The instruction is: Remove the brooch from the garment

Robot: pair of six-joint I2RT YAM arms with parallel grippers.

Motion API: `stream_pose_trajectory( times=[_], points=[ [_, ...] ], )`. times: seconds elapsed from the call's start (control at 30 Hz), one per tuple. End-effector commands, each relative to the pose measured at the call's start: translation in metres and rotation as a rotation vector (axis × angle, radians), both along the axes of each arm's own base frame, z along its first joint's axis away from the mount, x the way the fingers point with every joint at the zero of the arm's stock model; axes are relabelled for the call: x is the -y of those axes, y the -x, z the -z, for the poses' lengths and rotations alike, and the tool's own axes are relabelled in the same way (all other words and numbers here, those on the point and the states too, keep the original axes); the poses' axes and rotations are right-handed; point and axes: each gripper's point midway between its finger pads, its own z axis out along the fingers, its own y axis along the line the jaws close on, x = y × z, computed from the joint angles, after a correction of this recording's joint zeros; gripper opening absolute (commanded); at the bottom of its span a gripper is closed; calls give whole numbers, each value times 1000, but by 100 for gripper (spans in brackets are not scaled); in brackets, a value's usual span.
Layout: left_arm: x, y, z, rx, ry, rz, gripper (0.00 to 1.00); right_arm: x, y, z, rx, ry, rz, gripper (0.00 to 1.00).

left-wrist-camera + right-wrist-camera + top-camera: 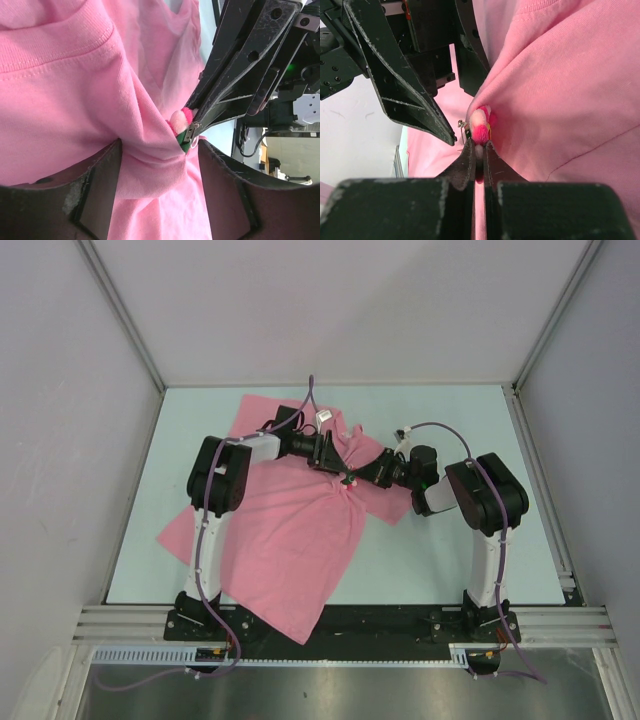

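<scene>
Right wrist: right tool (pixel 479 145) pinched shut on brooch (pixel 480 125) at its tips, garment (pixel 570 100) puckered just beyond; left tool (pixel 160 145) part-open astride the fold, grip unclear; advise slow straight pull-back, fabric pinned.

brooch (pixel 480 126) lower part hidden inside right gripper (pixel 479 149); garment (pixel 75 100) cut off by wrist-view edges

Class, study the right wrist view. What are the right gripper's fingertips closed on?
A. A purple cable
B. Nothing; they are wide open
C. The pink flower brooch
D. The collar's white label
C: the right gripper has its fingertips shut on the brooch, which sits on the garment bunched between the fingers of the left gripper.
</scene>
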Motion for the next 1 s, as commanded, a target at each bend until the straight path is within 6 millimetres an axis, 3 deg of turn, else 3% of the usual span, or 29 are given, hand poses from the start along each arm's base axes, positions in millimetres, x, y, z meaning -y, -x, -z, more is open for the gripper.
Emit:
stream_pose_trajectory(
  times=[0.0,0.2,0.97],
  points=[
    [7,0,-19,52,58,31,64,-8,-3,-13,60,-8,-29,0],
    [10,2,-20,49,79,44,63,-8,-3,-14,64,-9,-31,0],
    [13,9,-1,-4,50,62,44,-10,-2,-14,71,-6,-36,0]
  ],
)
